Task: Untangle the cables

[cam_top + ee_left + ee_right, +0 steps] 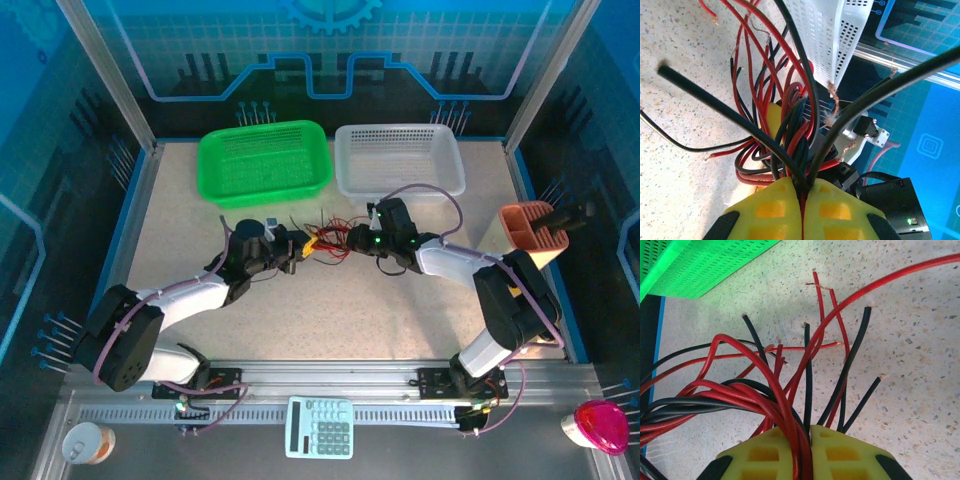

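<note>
Our left gripper (801,192) is closed almost fully and pinches several red and black cables (790,130). Our right gripper (807,440) is slightly open around cables on the other side of the bunch. So the cables lie between the two grippers, at the middle of the desk (300,320), and the bunch runs left to right. We judge that both arms are equally near, so the next pull should go outward along this line. Behind stand a green basket (265,160) and a white basket (398,158).
</note>
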{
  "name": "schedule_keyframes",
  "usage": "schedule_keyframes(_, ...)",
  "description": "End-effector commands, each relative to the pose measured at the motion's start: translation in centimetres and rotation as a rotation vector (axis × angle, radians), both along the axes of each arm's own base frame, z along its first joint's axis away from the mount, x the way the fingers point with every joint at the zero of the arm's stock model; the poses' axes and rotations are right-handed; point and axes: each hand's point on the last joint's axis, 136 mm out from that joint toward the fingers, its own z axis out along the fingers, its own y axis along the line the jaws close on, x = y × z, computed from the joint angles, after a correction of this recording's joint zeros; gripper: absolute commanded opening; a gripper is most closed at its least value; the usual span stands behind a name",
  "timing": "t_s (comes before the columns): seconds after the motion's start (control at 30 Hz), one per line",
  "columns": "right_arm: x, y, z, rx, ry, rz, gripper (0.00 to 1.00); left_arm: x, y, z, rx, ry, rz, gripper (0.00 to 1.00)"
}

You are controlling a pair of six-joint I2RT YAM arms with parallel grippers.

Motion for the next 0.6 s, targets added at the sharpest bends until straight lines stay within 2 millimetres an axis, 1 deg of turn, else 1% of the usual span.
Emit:
schedule_keyframes(0.0,-0.1,-6.1,-3.5,-0.162,0.088,-0.142,0.03,1.4,1.3,5.4,-0.006,-0.21,0.008,0.29)
schedule_keyframes(0.03,-0.1,-5.7,-2.6,-0.143,0.071,-0.13,0.0,1.2,1.3,5.3,0.062,-0.223,-0.016,0.47)
schedule_keyframes(0.07,-0.1,-5.4,-1.8,-0.13,0.055,-0.12,0.0,0.9,1.7,4.9,0.152,-0.226,-0.039,0.58)
schedule_keyframes(0.13,-0.2,-5.1,-0.3,-0.13,0.026,-0.11,0.0,0.3,2.6,4.8,0.314,-0.244,-0.072,0.65)
schedule_keyframes(0.23,-0.6,-4.7,1.6,-0.135,-0.013,-0.094,0.0,-0.5,4.4,4.7,0.509,-0.248,-0.102,0.7)
schedule_keyframes(0.3,-0.8,-4.5,2.5,-0.134,-0.031,-0.091,0.0,-1.0,4.7,4.8,0.56,-0.244,-0.125,0.7)
schedule_keyframes(0.4,-1.2,-3.9,3.9,-0.131,-0.057,-0.092,0.0,-2.3,4.4,3.9,0.636,-0.213,-0.178,0.7)
schedule_keyframes(0.5,-1.6,-3.3,5.2,-0.142,-0.083,-0.1,0.0,-3.6,3.6,2.8,0.688,-0.189,-0.205,0.7)
schedule_keyframes(0.53,-1.9,-3.3,5.1,-0.161,-0.083,-0.106,0.0,-4.0,3.3,2.5,0.707,-0.186,-0.207,0.7)
schedule_keyframes(0.57,-1.8,-2.9,6.1,-0.168,-0.106,-0.111,0.0,-4.3,3.0,2.3,0.723,-0.189,-0.202,0.7)
